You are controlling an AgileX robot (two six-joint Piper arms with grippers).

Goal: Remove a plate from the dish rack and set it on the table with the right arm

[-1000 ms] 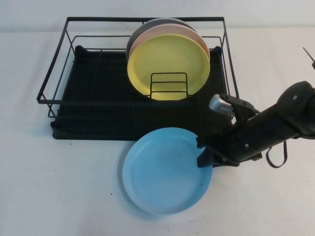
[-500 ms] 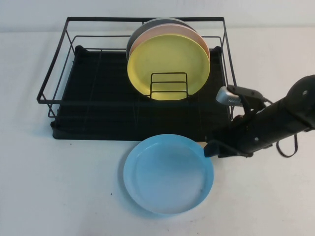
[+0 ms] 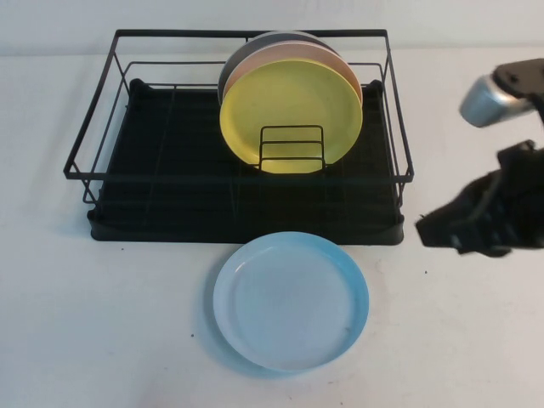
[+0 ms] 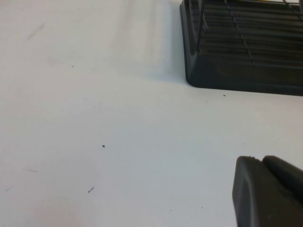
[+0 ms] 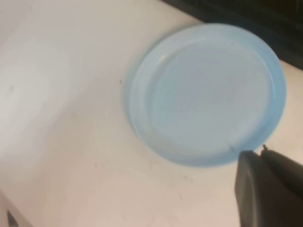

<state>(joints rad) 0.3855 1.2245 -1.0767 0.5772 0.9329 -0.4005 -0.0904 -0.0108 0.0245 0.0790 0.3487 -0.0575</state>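
Observation:
The light blue plate (image 3: 291, 301) lies flat on the white table (image 3: 102, 323), just in front of the black dish rack (image 3: 170, 187). My right gripper (image 3: 433, 229) hangs above the table to the right of the plate, clear of it, and holds nothing. In the right wrist view the plate (image 5: 208, 94) lies beyond the shut right gripper (image 5: 258, 153), which does not touch it. My left gripper (image 4: 259, 159) is shut and empty over bare table near a corner of the rack (image 4: 246, 71). It is out of the high view.
A yellow plate (image 3: 291, 115), a pink plate (image 3: 340, 64) and a dark grey plate (image 3: 255, 42) stand upright in the rack's right half. The rack's left half holds nothing. The rack's edge shows in the right wrist view (image 5: 255, 12).
My right gripper has let go of the blue plate and drawn back to the right and upward. The plate has settled flat on the table.

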